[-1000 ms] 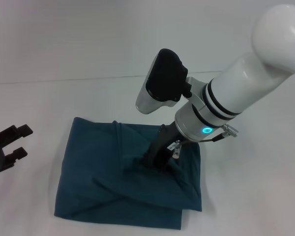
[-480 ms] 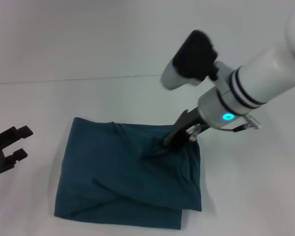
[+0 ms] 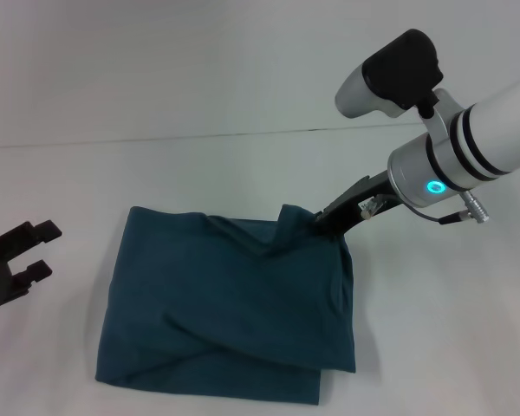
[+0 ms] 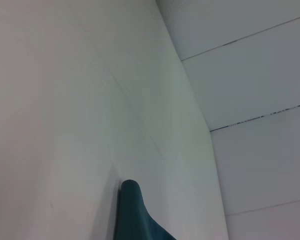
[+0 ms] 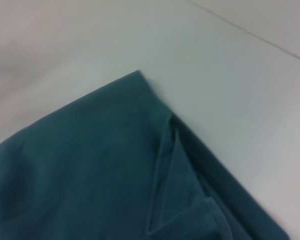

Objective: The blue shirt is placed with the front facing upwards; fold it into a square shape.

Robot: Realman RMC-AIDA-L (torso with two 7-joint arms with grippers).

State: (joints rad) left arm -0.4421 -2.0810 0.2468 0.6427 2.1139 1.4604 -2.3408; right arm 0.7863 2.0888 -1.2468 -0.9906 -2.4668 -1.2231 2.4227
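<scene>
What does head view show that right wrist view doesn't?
Head view only: the whole folded blue shirt on the white table, the right end effector at the shirt's far right corner with cloth raised around its tip, and the left end effector open and parked apart at the table's left edge. Right wrist view only: a close look at the layered fold edge and a small pleat. Both show the shirt and the table.

You'll find nothing to read here: no words, labels, brands or numbers show. The folded blue shirt (image 3: pixel 230 303) shows you only plain cloth, with no print facing up.
</scene>
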